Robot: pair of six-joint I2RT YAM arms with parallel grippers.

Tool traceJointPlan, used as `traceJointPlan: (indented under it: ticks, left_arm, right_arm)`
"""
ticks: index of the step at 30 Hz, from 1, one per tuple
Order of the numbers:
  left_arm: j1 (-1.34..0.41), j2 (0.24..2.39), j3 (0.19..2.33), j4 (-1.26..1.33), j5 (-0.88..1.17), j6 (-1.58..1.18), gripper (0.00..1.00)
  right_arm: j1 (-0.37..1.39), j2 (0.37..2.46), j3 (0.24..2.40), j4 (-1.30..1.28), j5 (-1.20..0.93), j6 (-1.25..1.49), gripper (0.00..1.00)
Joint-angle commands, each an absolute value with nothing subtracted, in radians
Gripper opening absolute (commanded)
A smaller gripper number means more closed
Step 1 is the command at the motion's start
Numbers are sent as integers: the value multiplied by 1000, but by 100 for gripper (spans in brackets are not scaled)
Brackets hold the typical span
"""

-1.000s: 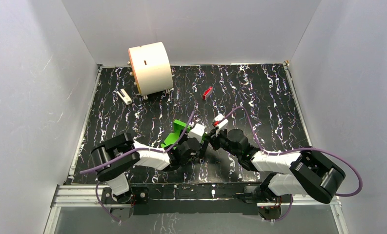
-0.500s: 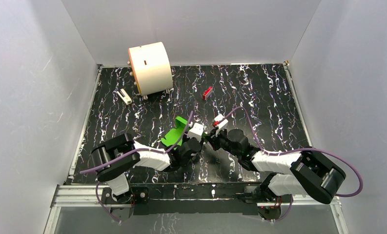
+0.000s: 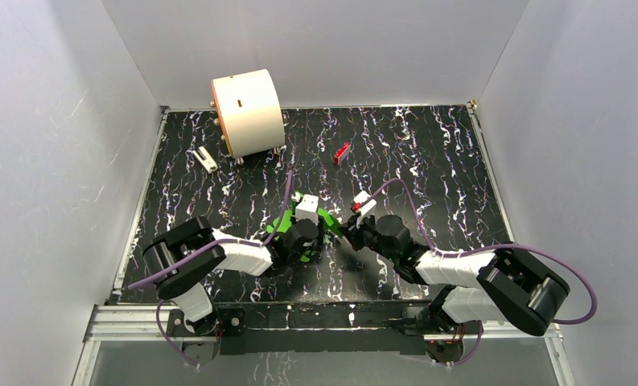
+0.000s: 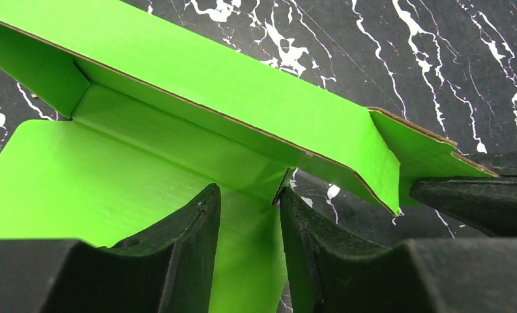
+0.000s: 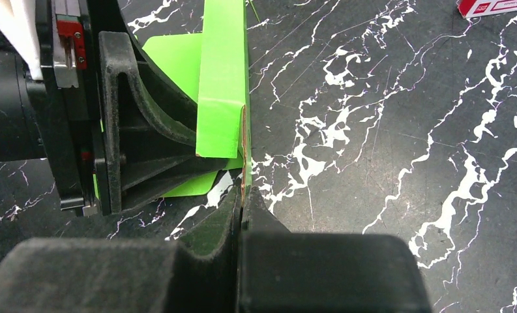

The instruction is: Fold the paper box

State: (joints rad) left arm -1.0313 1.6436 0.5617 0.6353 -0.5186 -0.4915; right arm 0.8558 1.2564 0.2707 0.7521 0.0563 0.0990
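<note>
While the right gripper (image 5: 242,195) pinches a corner flap of the paper box (image 4: 229,85) with its fingers (image 5: 220,225) pressed flat together, the raw brown edge of the card running straight into the seam between them, the left gripper (image 4: 249,199) stands partly apart over the box's floor. Between the left fingers (image 4: 190,222) lies a strip of the green floor panel, seen broadside, and nothing there looks squeezed. I judge that hand to have hold of nothing. Just beyond its fingertips runs the long green wall, raised off the floor panel, with a short end tab meeting it above the gap. Past the outer side of its right-hand finger, the pinched flap tapers into the other arm's dark fingertip. From overhead the box sits on the black marbled table (image 3: 428,161), under and around both sets of fingertips, which nearly meet.

The step in hand, as I read it, is raising or tucking a wall while the flap is held steady. The grippers work very near each other, so a sideways move by the left could knock the right's fingers and tear the flap free. If the left closes on the floor strip instead of the wall or tab, it would crumple the card off its crease. A hard pull by the right while the left bears down on the floor panel could rip the thin flap or drag the whole sheet across the table.
</note>
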Motion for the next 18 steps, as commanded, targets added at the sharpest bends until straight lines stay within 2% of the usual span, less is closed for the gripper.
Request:
traceJointPlan:
  ticks: [1,7,16,18]
  left_arm:
    - [-1004,1623,535,664,-494,-515,36]
    - [-995,1659,526,685,-463,-523,35]
    - [-959,1669,503,700,-425,-555,34]
    - [-956,1673,503,700,-418,-558,34]
  right_arm:
    - [854,1256,265,832,8,86,4]
    - [854,1212,267,809,9,60,11]
    - [845,1075,253,760,6,-36,31]
    - [836,1065,268,728,24,-55,33]
